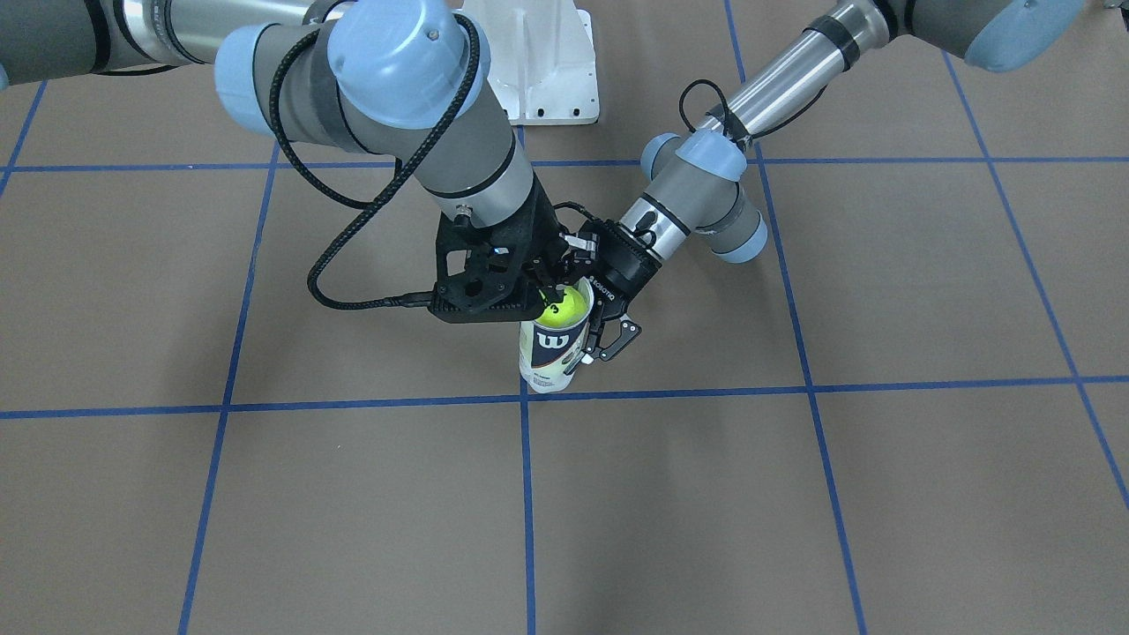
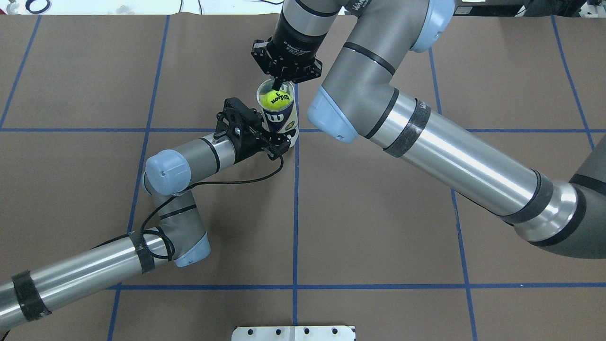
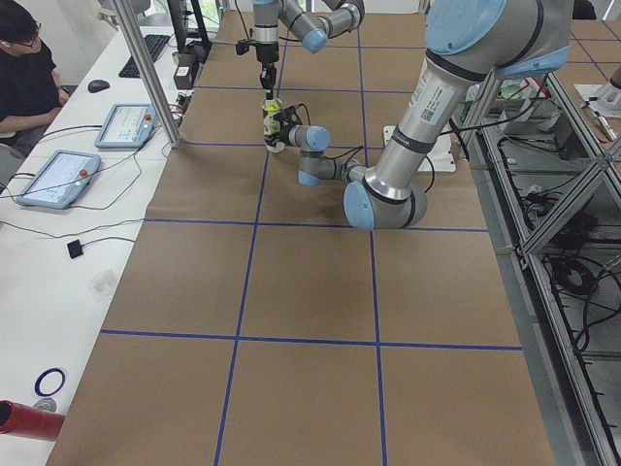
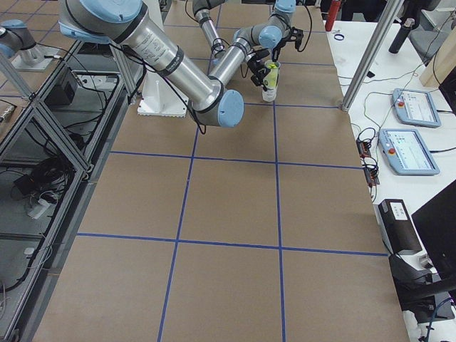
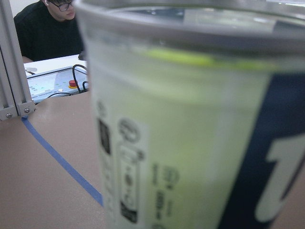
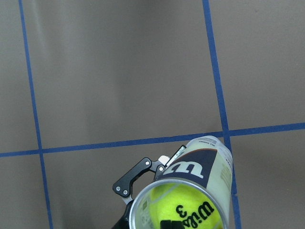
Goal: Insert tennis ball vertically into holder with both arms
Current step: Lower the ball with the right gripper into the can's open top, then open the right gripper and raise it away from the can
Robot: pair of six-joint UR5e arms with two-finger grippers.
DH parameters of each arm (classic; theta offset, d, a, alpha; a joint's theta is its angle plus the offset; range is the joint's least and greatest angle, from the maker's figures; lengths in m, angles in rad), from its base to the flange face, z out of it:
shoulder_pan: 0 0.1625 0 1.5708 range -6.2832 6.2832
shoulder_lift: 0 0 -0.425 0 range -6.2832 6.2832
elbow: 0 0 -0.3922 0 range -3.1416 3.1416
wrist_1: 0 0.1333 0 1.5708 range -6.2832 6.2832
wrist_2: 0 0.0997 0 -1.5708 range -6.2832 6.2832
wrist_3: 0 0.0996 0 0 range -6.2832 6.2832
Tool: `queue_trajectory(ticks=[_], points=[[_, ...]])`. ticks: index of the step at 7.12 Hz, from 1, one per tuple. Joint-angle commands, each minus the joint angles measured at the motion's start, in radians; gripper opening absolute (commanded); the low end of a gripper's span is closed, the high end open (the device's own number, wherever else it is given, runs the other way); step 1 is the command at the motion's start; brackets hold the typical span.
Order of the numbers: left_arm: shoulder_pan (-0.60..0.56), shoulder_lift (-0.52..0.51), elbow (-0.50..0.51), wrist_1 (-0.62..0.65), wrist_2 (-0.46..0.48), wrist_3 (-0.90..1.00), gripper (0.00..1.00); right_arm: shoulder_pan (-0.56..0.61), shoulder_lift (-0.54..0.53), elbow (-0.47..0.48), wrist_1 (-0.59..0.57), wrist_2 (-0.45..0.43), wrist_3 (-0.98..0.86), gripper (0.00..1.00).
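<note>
The left arm (image 2: 189,161) comes in low, forearm near level. The left gripper (image 2: 282,140) reaches in sideways, jaws clamped round the can (image 2: 280,118) low down. The right arm (image 2: 450,156) reaches across from above with its wrist upright. The right gripper (image 2: 276,87) points straight down, jaws pinched together, tips on the ball (image 2: 277,99).

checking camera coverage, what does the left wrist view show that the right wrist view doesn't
Only the left wrist view: the side of the holder, close and blurred, with an operator and a tablet behind. Only the right wrist view: the holder's open top, the tennis ball inside it, a black gripper finger beside it. Both: the holder, brown table, blue tape.
</note>
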Motion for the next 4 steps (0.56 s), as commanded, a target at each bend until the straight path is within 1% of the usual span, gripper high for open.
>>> queue_trajectory(ticks=[1,2,3,4], points=[[0.000,0.004,0.002,-0.001,-0.001,0.000,0.78,0.017,-0.002,0.014,0.032,0.006,-0.006,0.99],[0.001,0.006,0.009,-0.001,0.000,0.000,0.80,0.032,-0.004,0.023,0.032,0.011,-0.003,1.00],[0.003,0.006,0.012,-0.001,0.000,0.000,0.80,0.054,-0.004,0.023,0.032,0.032,-0.003,1.00],[0.003,0.006,0.012,-0.001,-0.001,0.000,0.82,0.072,-0.004,0.023,0.032,0.058,-0.003,1.00]])
